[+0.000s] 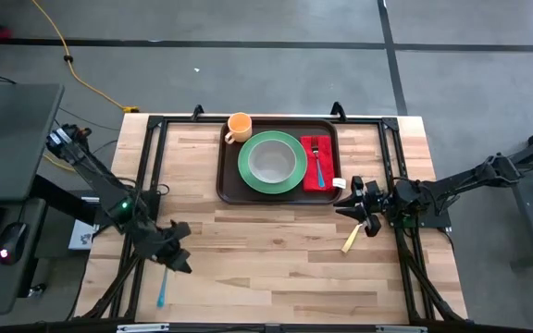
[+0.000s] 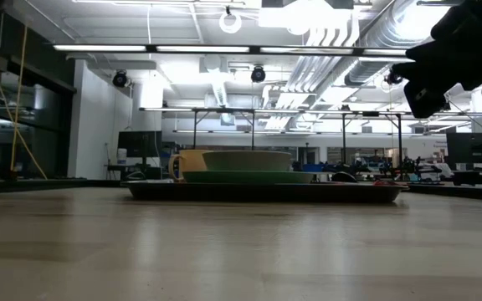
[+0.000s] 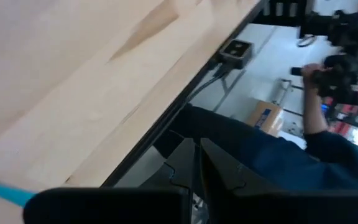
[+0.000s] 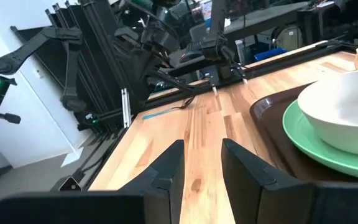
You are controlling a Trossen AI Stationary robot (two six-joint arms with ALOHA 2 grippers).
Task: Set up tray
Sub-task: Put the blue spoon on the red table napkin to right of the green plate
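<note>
Fingers of the right end effector (image 4: 202, 146) sit nearest my lens, parted by a modest gap with nothing between them, hovering over the bare counter (image 4: 197, 118). Just ahead and to one side of it lies the tray (image 4: 272, 134), already carrying the green plate (image 4: 309, 149) and white bowl (image 4: 347, 112). Just beside it on the counter lies a yellow utensil (image 1: 351, 239); I think it is a knife, though from above I cannot be sure.

My worry is that thin piece. Lying flat, it could skid away if I close on it off-centre. Carrying it in low could clip the tray's raised rim or drag the red napkin (image 1: 307, 176) and blue fork (image 1: 317, 159).

Well apart, the left end effector (image 1: 176, 257), whose state I cannot tell, moves beside a blue utensil (image 1: 161, 294) that a careless nudge could push off the counter's edge.
</note>
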